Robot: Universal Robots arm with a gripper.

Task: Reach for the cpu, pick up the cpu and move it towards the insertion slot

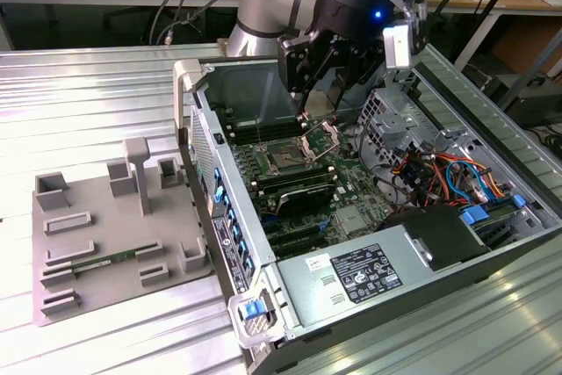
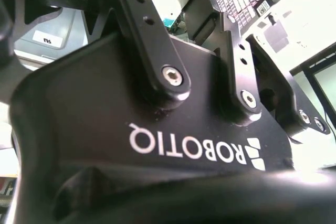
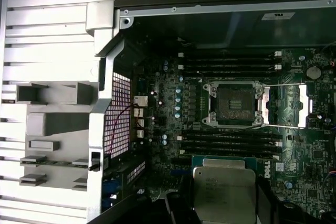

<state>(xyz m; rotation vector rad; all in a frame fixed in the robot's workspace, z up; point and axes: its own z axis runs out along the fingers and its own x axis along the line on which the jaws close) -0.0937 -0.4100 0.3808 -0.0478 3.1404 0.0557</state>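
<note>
The fingers (image 3: 223,214) are clenched on the cpu (image 3: 224,188), dark tips at its two sides at the bottom centre of the first wrist view, so the chip hangs flat with its top facing the camera. Gripping by the edges leaves its underside free, which I judge suits lowering it into a socket. In the exterior view the fingers (image 1: 309,98) hang at upper centre over the open case (image 1: 263,217).

The cpu is a thin square with a pale silver lid, notched corners and a green rim peeping out along its upper edge; the faint print on it is left unread.

The slot (image 3: 234,104) lies just above it in the frame, right of centre, its dark centre bare and its plate (image 3: 287,105) swung open to the right. The grey tray (image 1: 105,226) sits at left on the bench (image 1: 79,111).
</note>
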